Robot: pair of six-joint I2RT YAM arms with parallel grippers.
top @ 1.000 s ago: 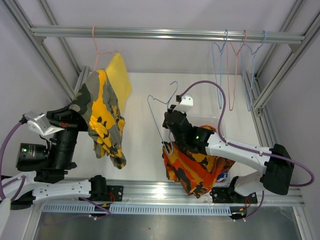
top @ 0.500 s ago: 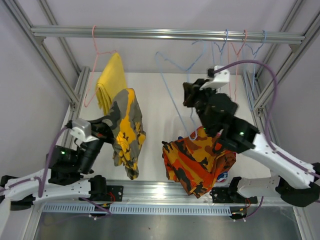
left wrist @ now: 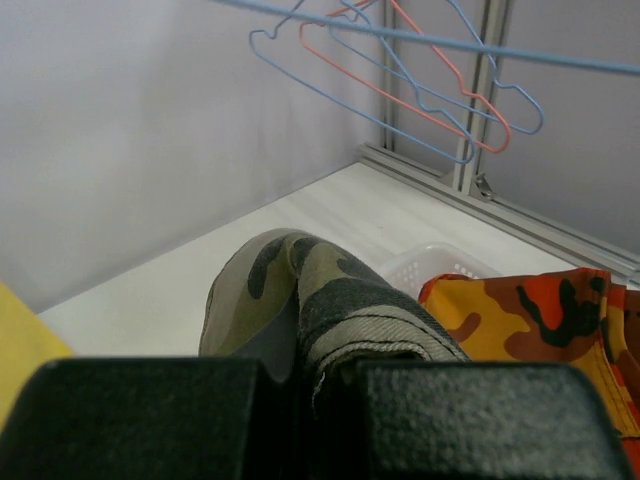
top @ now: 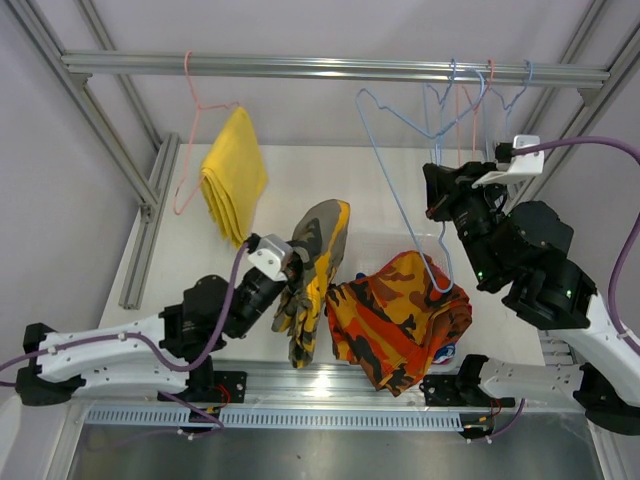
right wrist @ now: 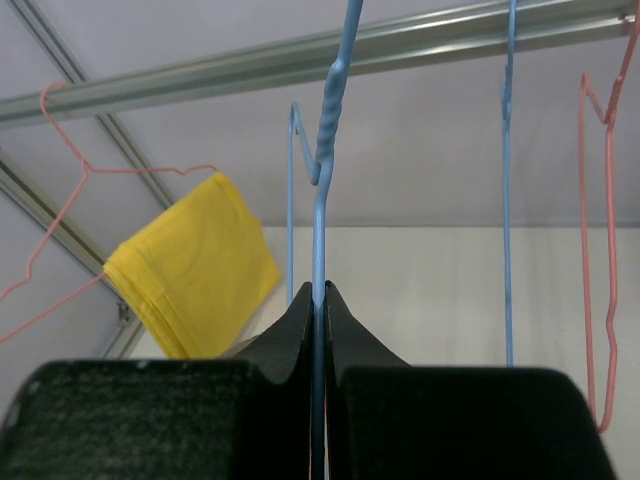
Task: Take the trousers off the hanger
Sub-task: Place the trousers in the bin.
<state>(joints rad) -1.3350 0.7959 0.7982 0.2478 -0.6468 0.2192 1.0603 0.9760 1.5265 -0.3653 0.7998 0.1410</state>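
Three trousers are showing clearly: yellow trousers [top: 235,175], olive camouflage trousers [top: 318,270] and orange camouflage trousers [top: 395,315]. Five hangers are showing: three blue, counting the gripped blue hanger [right wrist: 318,250], and two pink hangers [top: 189,100]. Two pincers are gripping, the left pincer [left wrist: 310,385] and the right pincer [right wrist: 318,295]. One white basket [left wrist: 430,268] is sitting on the counter [top: 290,190].

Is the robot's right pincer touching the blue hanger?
Touching. The right wrist view shows the right pincer shut on the blue hanger, with its wire squeezed between both fingers.
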